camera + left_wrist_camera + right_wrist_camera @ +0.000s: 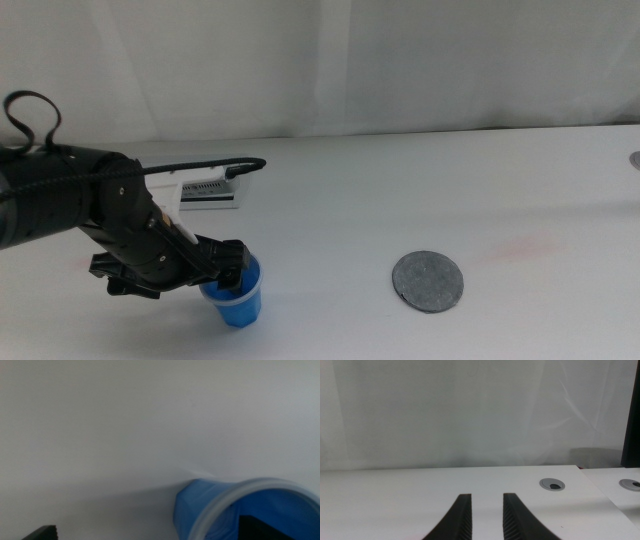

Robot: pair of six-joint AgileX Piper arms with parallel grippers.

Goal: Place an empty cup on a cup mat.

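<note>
The blue cup (pixel 238 302) stands upright at the table's front left; it also shows in the left wrist view (pixel 200 505), blue with a white rim. My left gripper (pixel 231 268) is at the cup's rim and open (pixel 150 532). One jaw is inside the cup's mouth, the other stands well outside it, and the near wall is between them. The dark grey cup mat (pixel 428 281) lies flat to the cup's right, a good way off, with nothing on it. My right gripper (pixel 485 497) waits out of the middle view, its jaws close together and empty.
A long white panel (pixel 205 190) with a dark slot lies behind the left arm. A small round grey fitting (pixel 552 484) sits in the table near the right gripper, and another sits at the far right edge (pixel 634 159).
</note>
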